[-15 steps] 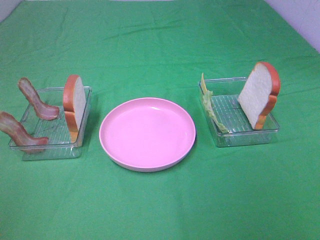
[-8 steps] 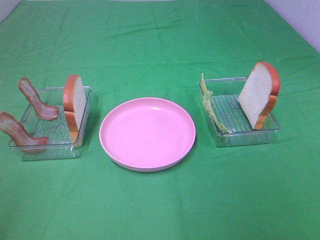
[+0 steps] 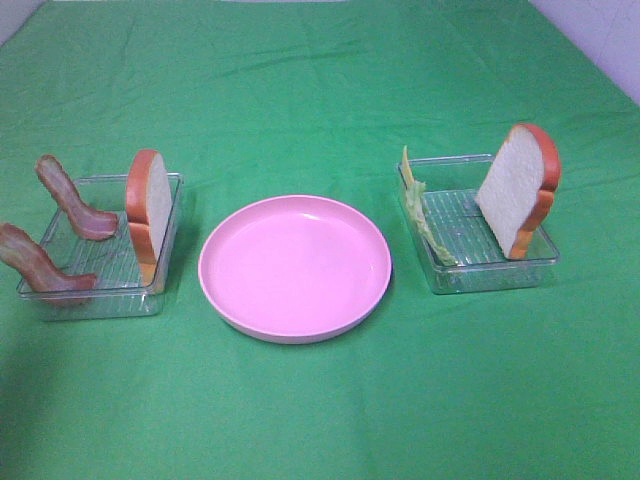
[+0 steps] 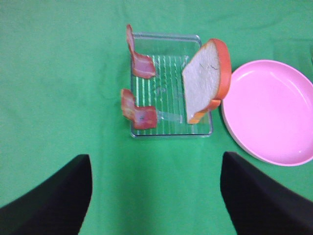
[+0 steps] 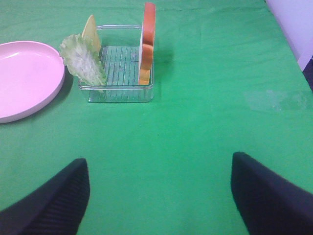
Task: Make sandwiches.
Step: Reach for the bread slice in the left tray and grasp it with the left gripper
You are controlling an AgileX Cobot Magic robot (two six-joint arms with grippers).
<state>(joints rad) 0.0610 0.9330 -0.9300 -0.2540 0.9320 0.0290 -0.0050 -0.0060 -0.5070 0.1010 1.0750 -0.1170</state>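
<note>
Green cloth (image 3: 320, 80), bread slice (image 4: 203, 81) well ahead of left end effector (image 4: 155, 157)

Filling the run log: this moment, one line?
plate: bare | left tray: bacon strips, bread slice | right tray: lettuce, cheese, other slice | left end effector: open | right end effector: open

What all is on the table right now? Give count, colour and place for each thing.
bread slices: two, white with orange-brown crust, one upright in each tray
bacon strips: two, reddish-brown, left tray
lettuce leaf: one, green, right tray
cheese slice: one, yellow, right tray, beside lettuce
plate: one, pink, between trays
trays: two, clear, left and right of plate
cloth: one, green, covers table
left pincer: one, black, open, above cloth
right pincer: one, black, open, above cloth
</note>
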